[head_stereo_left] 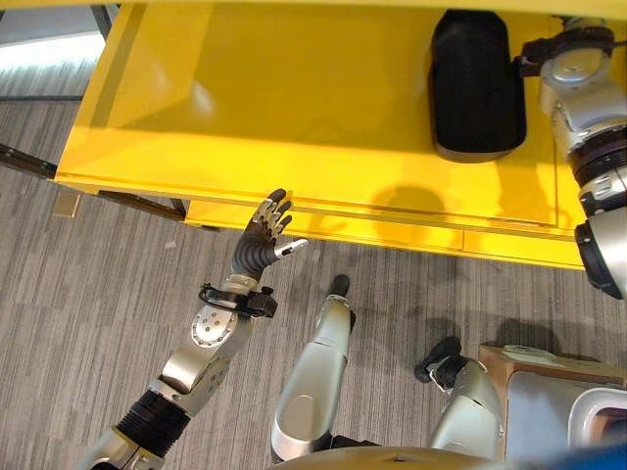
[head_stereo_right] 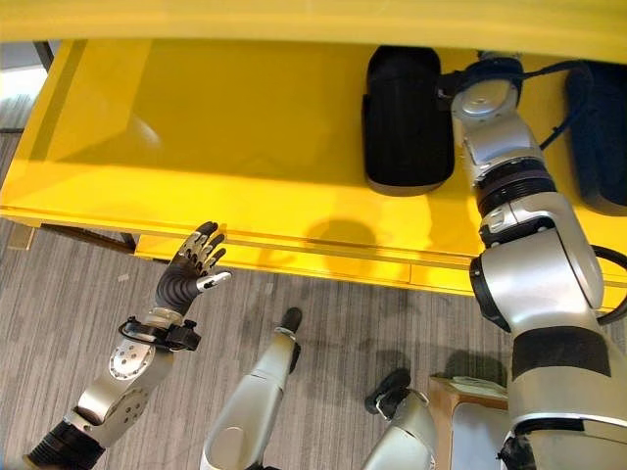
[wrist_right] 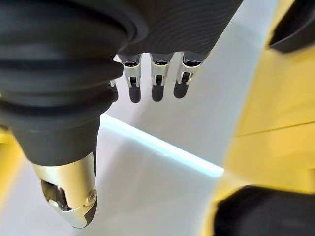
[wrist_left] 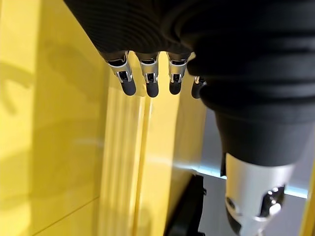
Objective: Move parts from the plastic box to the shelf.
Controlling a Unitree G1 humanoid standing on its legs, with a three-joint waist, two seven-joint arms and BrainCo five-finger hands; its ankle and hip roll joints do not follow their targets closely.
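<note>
With one black part point(head_stereo_right: 407, 117) resting on the yellow shelf point(head_stereo_left: 245, 117) beside my empty, relaxed right robot hand point(wrist_right: 155, 81), my left robot hand point(head_stereo_left: 265, 235) hangs open; next, likely return to the box.

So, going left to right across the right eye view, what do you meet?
Left hand open in front of the yellow shelf's edge → black part lying on the shelf → right arm reaching over the shelf → second black part at the view's right edge.
</note>
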